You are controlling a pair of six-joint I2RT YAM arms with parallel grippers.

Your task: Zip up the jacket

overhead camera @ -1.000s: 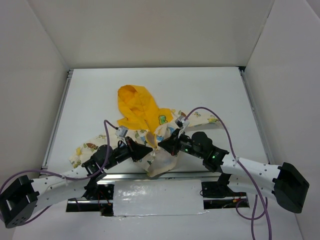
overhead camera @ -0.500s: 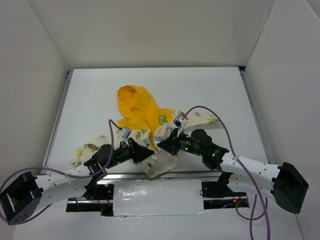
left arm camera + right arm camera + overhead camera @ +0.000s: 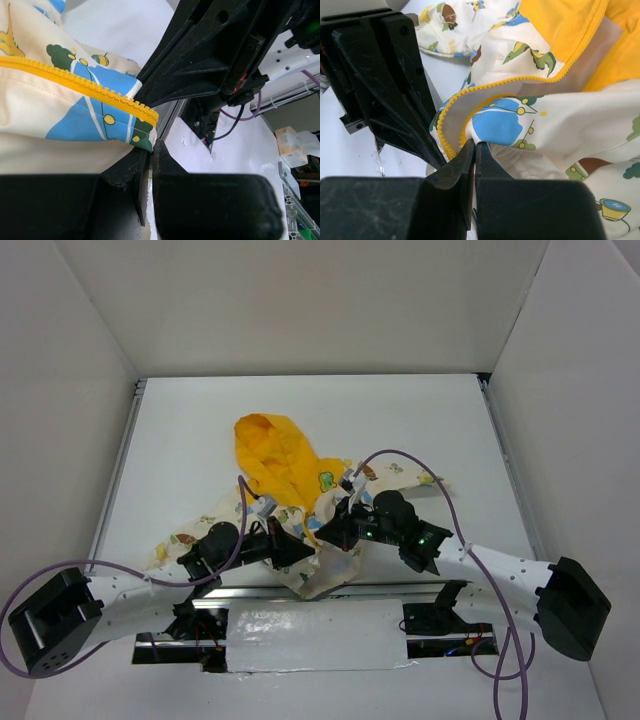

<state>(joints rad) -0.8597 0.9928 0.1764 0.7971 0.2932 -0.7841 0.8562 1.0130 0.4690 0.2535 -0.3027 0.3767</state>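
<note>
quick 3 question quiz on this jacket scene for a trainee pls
1. True or false: the jacket is fully zipped.
2. The left tool is shut on: A nothing, B a jacket corner where the zipper teeth end, C a marker pen.
3. Fill in: the right tool is ___ on the jacket fabric.
Key: 1 false; 2 B; 3 shut.
</note>
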